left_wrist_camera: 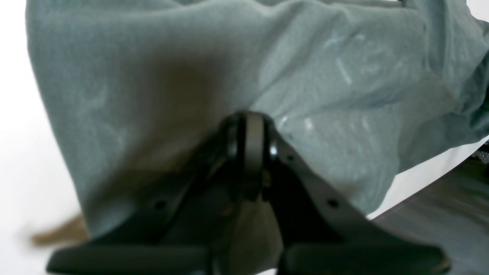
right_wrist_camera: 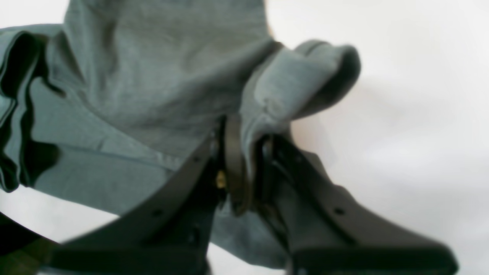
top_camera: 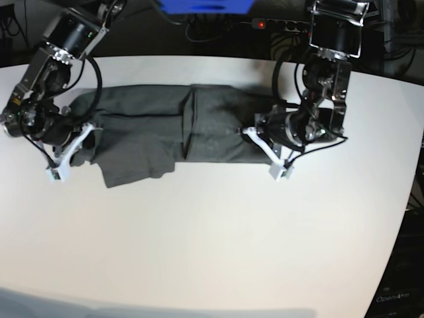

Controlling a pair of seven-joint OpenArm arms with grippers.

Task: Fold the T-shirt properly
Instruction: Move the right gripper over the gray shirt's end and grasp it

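A plain dark grey, slightly wrinkled cotton T-shirt [top_camera: 175,136] lies on a white table [top_camera: 212,245] as a long band, its long axis running side to side across the far half of the table. Both black robot arms hold it, one toward each end. In the base view, the left gripper [top_camera: 265,142] sits in from the shirt's right end, its jaws pressed together and pinching the cloth; its wrist view shows the fabric spreading away from the closed tips [left_wrist_camera: 248,130]. The right gripper [top_camera: 76,142] sits at the shirt's left end, also clamped on fabric; its wrist view shows a bunched edge, possibly a sleeve or hem, caught between the jaws [right_wrist_camera: 246,133]. The shirt therefore stretches between the two pincers, the right one at its end, the left one set in from its own. A crosswise crease [top_camera: 187,126] near the shirt's middle suggests it is already partly folded, so the next fold probably brings one end toward the other along that long axis.
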